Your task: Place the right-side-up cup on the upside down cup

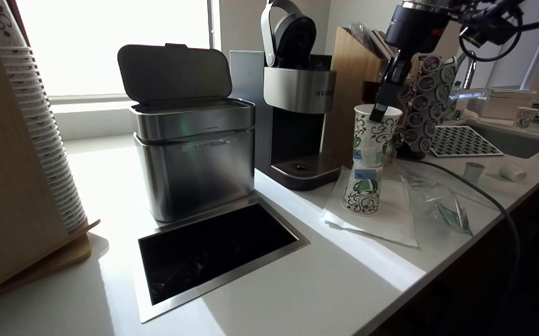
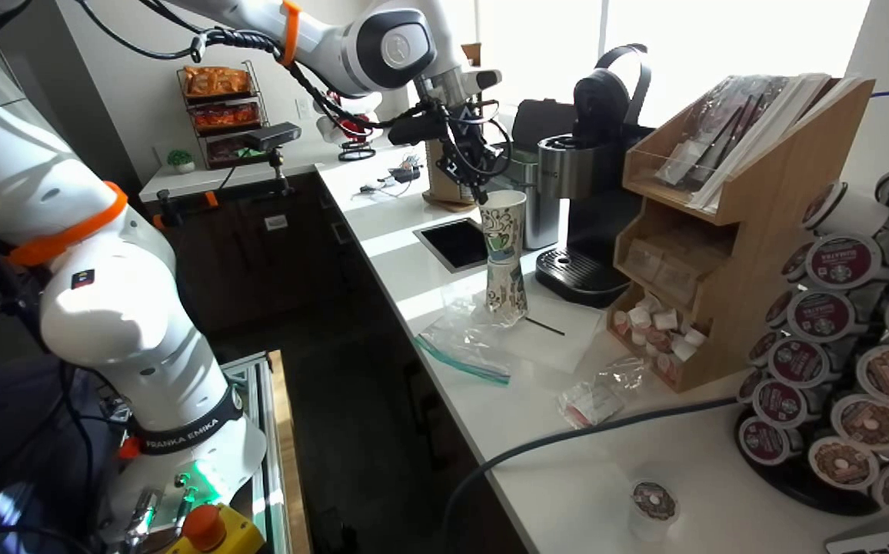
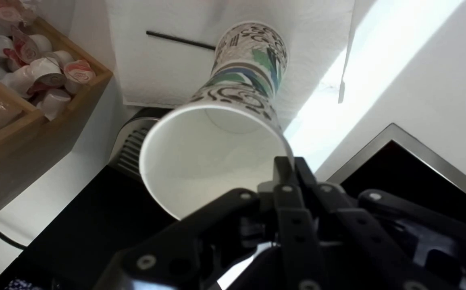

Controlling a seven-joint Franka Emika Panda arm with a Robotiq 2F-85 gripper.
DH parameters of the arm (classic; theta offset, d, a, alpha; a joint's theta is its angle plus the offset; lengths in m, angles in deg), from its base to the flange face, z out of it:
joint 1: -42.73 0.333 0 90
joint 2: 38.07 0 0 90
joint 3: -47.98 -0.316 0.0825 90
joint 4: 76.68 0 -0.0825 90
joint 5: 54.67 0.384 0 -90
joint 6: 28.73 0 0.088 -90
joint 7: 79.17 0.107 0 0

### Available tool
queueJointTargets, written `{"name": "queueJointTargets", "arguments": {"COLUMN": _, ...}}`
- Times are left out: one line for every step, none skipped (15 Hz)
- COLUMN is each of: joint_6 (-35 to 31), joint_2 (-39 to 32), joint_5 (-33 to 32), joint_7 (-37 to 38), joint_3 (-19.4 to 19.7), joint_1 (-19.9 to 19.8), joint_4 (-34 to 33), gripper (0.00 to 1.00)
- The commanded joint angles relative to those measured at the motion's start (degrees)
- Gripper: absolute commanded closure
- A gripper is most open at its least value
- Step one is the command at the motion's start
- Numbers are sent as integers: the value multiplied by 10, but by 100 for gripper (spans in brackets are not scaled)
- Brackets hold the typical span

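Note:
The right-side-up cup [image 1: 372,142], white with green and dark print, stands base down over the upside down cup [image 1: 362,192]. In both exterior views their narrow ends meet in line, and they look to be touching. The lower cup rests rim down on a white paper sheet. My gripper [image 3: 293,166] is shut on the upper cup's rim: in the wrist view one finger sits inside the cup wall and the other outside. The upper cup's interior [image 3: 213,161] looks empty. In the wrist view the upper cup hides part of the upside down cup [image 3: 253,46].
Close behind the cups stands a coffee maker [image 1: 300,93]. A steel bin [image 1: 199,172] and a dark framed opening [image 1: 218,252] lie to one side. A wooden organizer [image 2: 752,254], a clear plastic bag [image 2: 467,346], a black stirrer [image 3: 178,40] and a cable [image 2: 591,432] are nearby.

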Motion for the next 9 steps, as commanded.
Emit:
{"name": "queueJointTargets", "arguments": {"joint_6": 23, "joint_2": -2, "joint_5": -11, "joint_7": 1, "joint_3": -2, "joint_1": 2, "joint_4": -8, "gripper": 99}}
{"name": "queueJointTargets", "arguments": {"joint_6": 22, "joint_2": -1, "joint_5": -12, "joint_7": 2, "joint_3": -3, "joint_1": 2, "joint_4": -7, "gripper": 99}}
{"name": "queueJointTargets", "arguments": {"joint_6": 22, "joint_2": 0, "joint_5": -14, "joint_7": 1, "joint_3": -3, "joint_1": 2, "joint_4": -7, "gripper": 99}}
{"name": "queueJointTargets", "arguments": {"joint_6": 22, "joint_2": 0, "joint_5": -15, "joint_7": 2, "joint_3": -4, "joint_1": 2, "joint_4": -7, "gripper": 99}}
{"name": "queueJointTargets", "arguments": {"joint_6": 22, "joint_2": 1, "joint_5": -15, "joint_7": 1, "joint_3": -4, "joint_1": 2, "joint_4": -7, "gripper": 99}}
{"name": "queueJointTargets", "arguments": {"joint_6": 22, "joint_2": 1, "joint_5": -17, "joint_7": 2, "joint_3": -4, "joint_1": 2, "joint_4": -6, "gripper": 99}}
{"name": "queueJointTargets", "arguments": {"joint_6": 22, "joint_2": 2, "joint_5": -17, "joint_7": 2, "joint_3": -4, "joint_1": 2, "joint_4": -6, "gripper": 99}}
{"name": "queueJointTargets", "arguments": {"joint_6": 23, "joint_2": 2, "joint_5": -17, "joint_7": 3, "joint_3": -5, "joint_1": 2, "joint_4": -6, "gripper": 99}}
{"name": "queueJointTargets", "arguments": {"joint_6": 24, "joint_2": 2, "joint_5": -18, "joint_7": 5, "joint_3": -5, "joint_1": 1, "joint_4": -7, "gripper": 99}}
